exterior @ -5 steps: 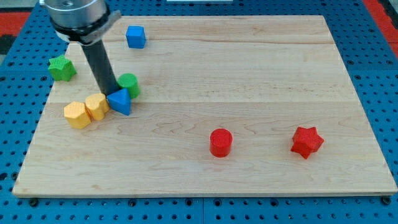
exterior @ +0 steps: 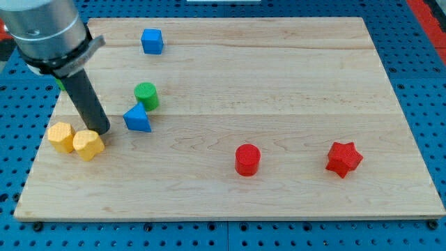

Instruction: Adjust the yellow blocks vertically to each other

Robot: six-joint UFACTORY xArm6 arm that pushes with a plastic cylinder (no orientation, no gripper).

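Observation:
Two yellow blocks lie side by side near the board's left edge: one (exterior: 60,137) at the far left and one (exterior: 88,145) just right of it and slightly lower, touching. My tip (exterior: 101,132) stands at the upper right edge of the right yellow block, touching it or nearly so. The dark rod rises up and left from there.
A blue triangular block (exterior: 137,119) lies right of my tip, with a green cylinder (exterior: 145,95) above it. A blue cube (exterior: 152,41) is near the top. A red cylinder (exterior: 247,160) and a red star (exterior: 343,159) lie at the lower right. A green block is mostly hidden behind the arm.
My tip moved left and a little down, pushing both yellow blocks left and down. The blue triangle no longer touches the yellow blocks. The arm now hides the green star.

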